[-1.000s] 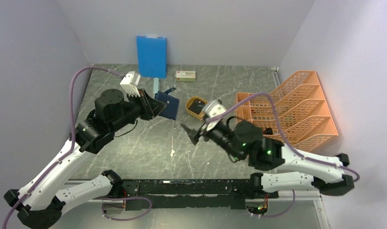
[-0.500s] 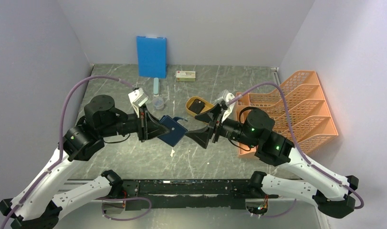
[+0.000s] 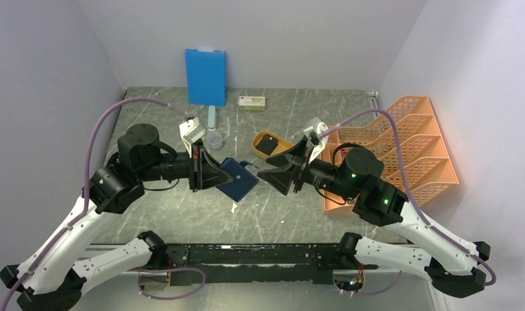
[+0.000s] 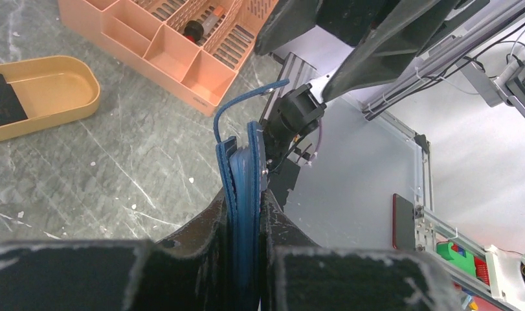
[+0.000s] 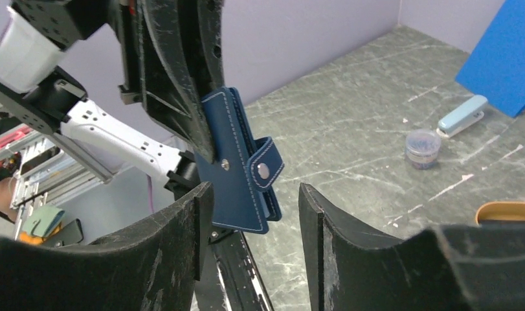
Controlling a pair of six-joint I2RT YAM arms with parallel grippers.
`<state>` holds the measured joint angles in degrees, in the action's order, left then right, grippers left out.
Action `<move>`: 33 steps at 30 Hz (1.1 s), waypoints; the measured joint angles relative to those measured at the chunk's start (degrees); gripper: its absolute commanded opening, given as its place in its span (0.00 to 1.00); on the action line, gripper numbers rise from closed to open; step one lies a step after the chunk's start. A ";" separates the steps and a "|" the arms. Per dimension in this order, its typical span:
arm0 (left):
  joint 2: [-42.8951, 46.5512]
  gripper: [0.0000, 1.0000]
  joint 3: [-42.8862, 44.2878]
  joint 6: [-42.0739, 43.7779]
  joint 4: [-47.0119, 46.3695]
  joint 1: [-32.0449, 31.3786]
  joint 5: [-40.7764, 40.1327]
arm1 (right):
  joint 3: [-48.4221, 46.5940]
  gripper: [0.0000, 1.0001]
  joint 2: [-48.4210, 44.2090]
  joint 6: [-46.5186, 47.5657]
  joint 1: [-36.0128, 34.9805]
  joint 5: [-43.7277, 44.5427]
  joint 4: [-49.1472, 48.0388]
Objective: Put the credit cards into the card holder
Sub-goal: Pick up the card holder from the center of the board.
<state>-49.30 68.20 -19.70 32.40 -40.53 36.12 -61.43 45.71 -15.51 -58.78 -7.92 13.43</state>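
Both arms had swung toward the middle since a second earlier: the left gripper (image 3: 215,176) had carried the small dark navy-blue stitched card holder (image 3: 240,180) forward from beside the bright blue rectangular board (image 3: 205,76); the right gripper (image 3: 274,170) had turned to face it, its jaws drawn somewhat narrower. The left gripper was clamped on the card holder's edge and held it aloft over the grey marbled surface (image 3: 298,113), its two dark fingers (image 4: 208,223) pressing the folded leaves together; the snap tab (image 5: 267,167) hung unfastened, curling away from the case. The right gripper stood open, its fingers (image 5: 175,246) apart with the card holder's lower corner seen between them; whether they touched it could not be told. Behind the right gripper a yellow oval plastic tray (image 3: 259,136) lay on the surface with a flat black card (image 3: 267,147) inside; an orange slotted plastic organiser (image 3: 402,149) stood along the right side. A pale blue stapler (image 5: 463,115) and a small clear round jar (image 5: 421,146) lay near the board; a small cream box (image 3: 252,102) sat at the back.
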 measured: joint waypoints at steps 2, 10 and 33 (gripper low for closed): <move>0.13 0.05 0.00 -0.42 0.00 0.00 0.00 | -0.39 0.49 0.94 0.11 0.02 0.39 0.66; 0.87 0.05 -0.13 -1.33 -0.04 0.00 -0.02 | -0.83 0.42 3.39 0.26 0.02 2.21 1.51; 1.95 0.05 -1.31 -1.40 0.02 0.00 -0.98 | -0.83 0.08 4.85 0.24 0.09 -1.42 -1.18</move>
<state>-47.35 66.89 -21.10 32.42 -40.53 35.14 -62.26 50.57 -15.27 -58.70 -9.34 12.25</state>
